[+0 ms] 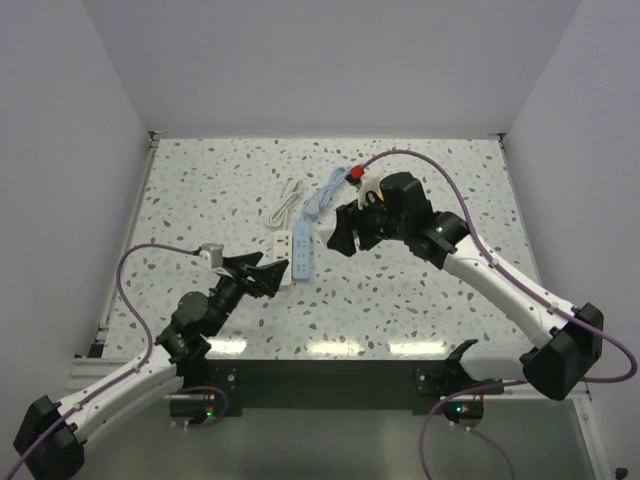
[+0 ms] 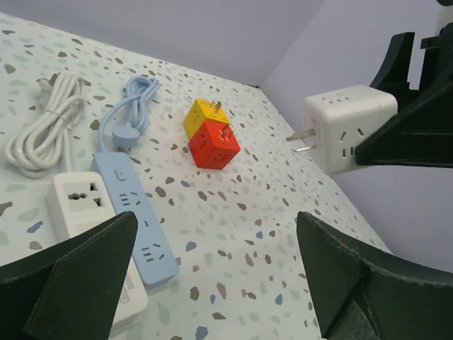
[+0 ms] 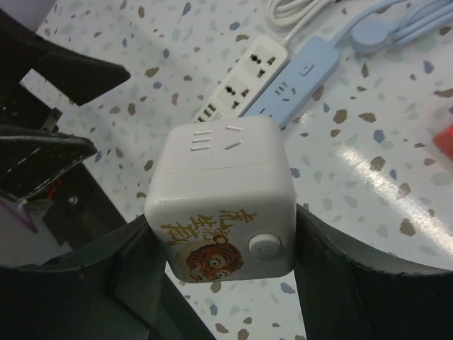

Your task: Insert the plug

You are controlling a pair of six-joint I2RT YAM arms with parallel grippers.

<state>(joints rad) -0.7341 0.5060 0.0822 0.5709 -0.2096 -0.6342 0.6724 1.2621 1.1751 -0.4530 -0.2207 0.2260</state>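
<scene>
The plug is a white cube adapter point(image 3: 223, 198) with a tiger picture and a round button, and two metal prongs point(image 2: 303, 140) stick out of one side. My right gripper point(image 3: 226, 237) is shut on it and holds it in the air above the table. A blue power strip point(image 2: 134, 212) point(image 1: 302, 250) and a white power strip point(image 2: 81, 202) point(image 1: 282, 250) lie side by side on the table. My left gripper point(image 2: 216, 227) point(image 1: 268, 275) stands open and empty just over the near end of the strips.
A red cube point(image 2: 214, 144) and a yellow cube point(image 2: 199, 115) sit joined together farther back, near the blue coiled cable point(image 2: 134, 106). A white coiled cable point(image 2: 46, 127) lies at the back left. White walls close in the speckled table point(image 1: 420, 300).
</scene>
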